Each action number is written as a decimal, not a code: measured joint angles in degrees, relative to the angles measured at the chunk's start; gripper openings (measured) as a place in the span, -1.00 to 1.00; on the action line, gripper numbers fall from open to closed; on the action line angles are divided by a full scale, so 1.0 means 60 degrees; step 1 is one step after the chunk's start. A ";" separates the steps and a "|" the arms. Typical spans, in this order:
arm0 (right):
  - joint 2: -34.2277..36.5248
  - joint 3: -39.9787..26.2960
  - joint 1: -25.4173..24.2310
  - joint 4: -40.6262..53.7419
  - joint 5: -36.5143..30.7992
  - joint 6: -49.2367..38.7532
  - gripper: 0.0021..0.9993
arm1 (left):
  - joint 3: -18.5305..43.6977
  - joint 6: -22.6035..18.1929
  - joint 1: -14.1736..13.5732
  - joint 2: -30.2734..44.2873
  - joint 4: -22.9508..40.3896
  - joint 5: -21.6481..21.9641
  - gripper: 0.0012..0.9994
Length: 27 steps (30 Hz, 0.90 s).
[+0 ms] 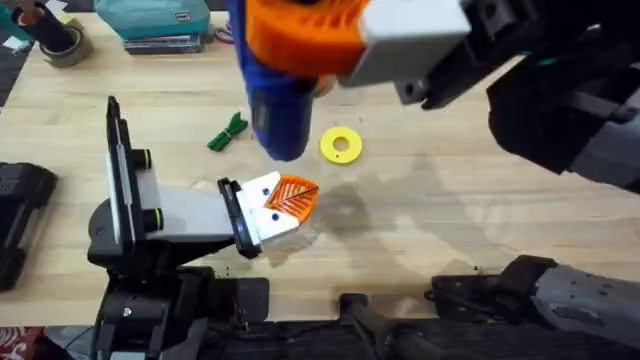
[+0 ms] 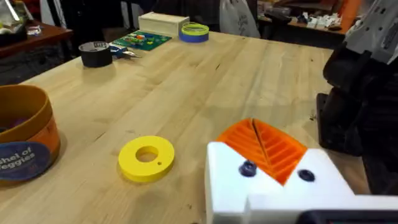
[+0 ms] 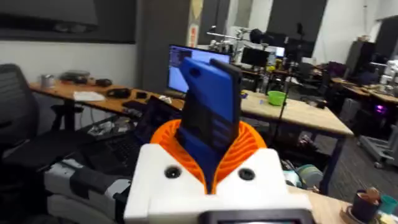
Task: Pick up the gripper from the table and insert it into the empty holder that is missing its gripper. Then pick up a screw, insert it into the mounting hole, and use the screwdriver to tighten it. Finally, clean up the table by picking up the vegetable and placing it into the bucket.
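Note:
My right gripper (image 1: 300, 38) is raised close under the overhead camera and is shut on the blue screwdriver (image 1: 272, 110). In the right wrist view the screwdriver (image 3: 211, 102) stands between the orange fingers of that gripper (image 3: 211, 152). My left gripper (image 1: 292, 198) rests low over the table's middle, its orange ribbed fingers (image 2: 273, 149) pressed together with nothing between them. The green vegetable (image 1: 228, 132) lies on the table behind it. The bucket (image 2: 25, 140), orange with a mustard rim, stands to the left. The loose gripper, the screw and the empty holder are out of view.
A flat yellow ring disc (image 1: 341, 144) lies just beyond my left gripper, close to the bucket (image 2: 147, 157). A tape roll (image 1: 62, 45) and a teal box (image 1: 155, 20) sit at the far left edge. The right arm's dark body (image 2: 360, 106) stands at the right.

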State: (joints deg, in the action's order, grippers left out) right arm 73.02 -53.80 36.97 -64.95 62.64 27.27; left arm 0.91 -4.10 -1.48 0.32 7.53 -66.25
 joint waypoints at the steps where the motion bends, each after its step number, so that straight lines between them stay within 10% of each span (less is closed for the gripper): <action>1: 0.0008 0.0000 0.0056 -0.0009 0.0045 -0.0053 -0.96 | 0.0000 0.0000 0.0000 -0.0004 0.0000 0.0001 -0.98; 27: 0.0729 0.0342 0.0999 -0.0033 0.0482 -0.1287 -0.96 | 0.0000 0.0000 0.0000 0.0000 0.0000 0.0003 -0.98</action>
State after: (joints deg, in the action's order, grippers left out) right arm 77.39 -51.75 42.96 -65.14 65.54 19.55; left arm 0.91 -4.10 -1.48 0.32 7.53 -66.24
